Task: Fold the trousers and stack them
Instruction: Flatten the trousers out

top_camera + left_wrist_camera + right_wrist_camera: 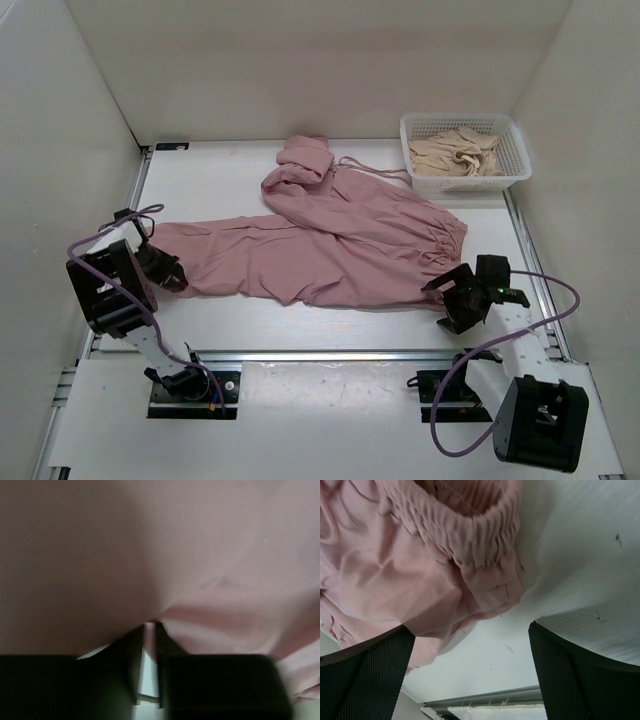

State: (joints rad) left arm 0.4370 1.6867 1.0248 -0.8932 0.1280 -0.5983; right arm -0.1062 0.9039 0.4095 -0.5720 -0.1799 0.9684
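The trousers (330, 250) lie left-to-right across the table (220, 180), leg end (190, 250) at my left gripper (175, 275), waistband (485, 530) just ahead of my right gripper (442, 300). Right fingers stand spread; the left ones are nearly together at the fabric, whether pinching it I cannot tell

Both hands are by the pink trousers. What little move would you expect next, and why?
Probably the right hand should ease forward and close on the gathered waistband. Its fingers stand wide open, with the waistband just ahead of them rather than between them. The left hand already has its fingers drawn close at the leg end of the trousers.
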